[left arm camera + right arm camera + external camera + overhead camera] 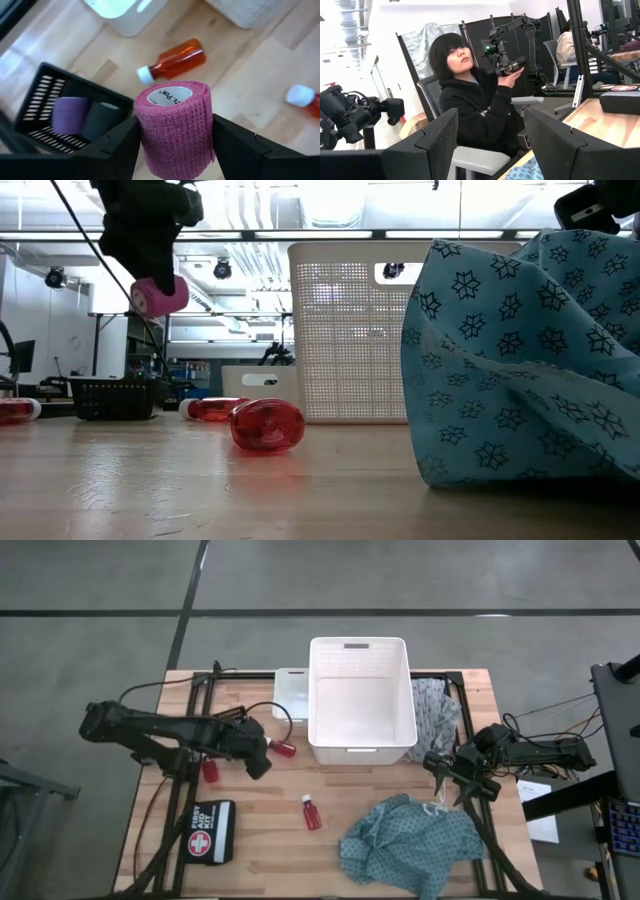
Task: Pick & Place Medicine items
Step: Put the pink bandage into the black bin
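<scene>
— What is held at this moment?

— A pink bandage roll [175,127] is gripped between the jaws of the left gripper [174,145], lifted clear of the counter [260,805]. Below it a small black basket [60,117] is seen, with a purple roll [69,115] and a dark roll [100,120] already inside.

— Which step is judged to be in hand?

— The carry, it is thought. A lowering into a container and a release would be called for next; whether the black basket or the white bin [360,700] is meant cannot be told.

— And the rest?

— Three red bottles [311,812] are left lying on the left and middle of the counter. The right gripper [455,778] is parked at the counter's right edge, jaws part-open and empty, a seated person [470,110] being seen beyond them.
</scene>
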